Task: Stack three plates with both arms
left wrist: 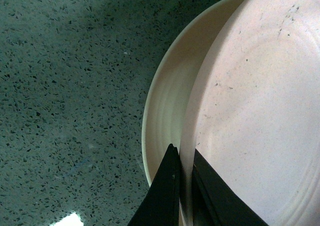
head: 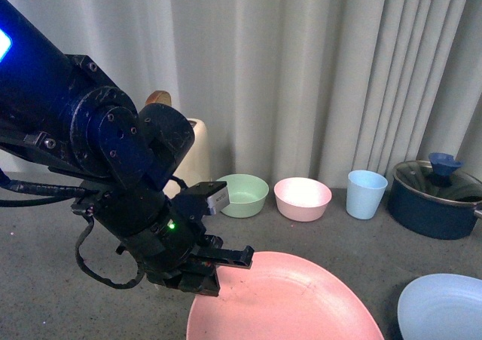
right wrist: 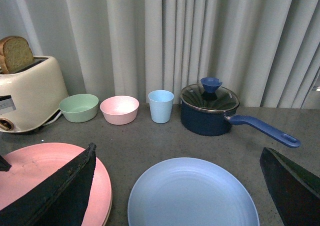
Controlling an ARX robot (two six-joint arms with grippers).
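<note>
**Two plates paired, the blue one not yet stacked**

The left gripper [head: 218, 268] has its jaws pinched almost closed on the rim of the pink plate [head: 290, 302]. That plate lies over a cream plate [left wrist: 167, 116] that peeks out just beyond the jaws; whether it sits flat I cannot tell. The right gripper [right wrist: 177, 156] is spread wide and holds nothing. The light blue plate [right wrist: 192, 196] lies alone between its jaws on the speckled grey counter [left wrist: 65, 85], and I judge it is left to stack. All three are round, shallow and matte with raised rims; the pink is faintly scuffed.

A pink plate [head: 301, 302], a blue plate [head: 444, 306], speckled grey counter [head: 45, 295].
</note>
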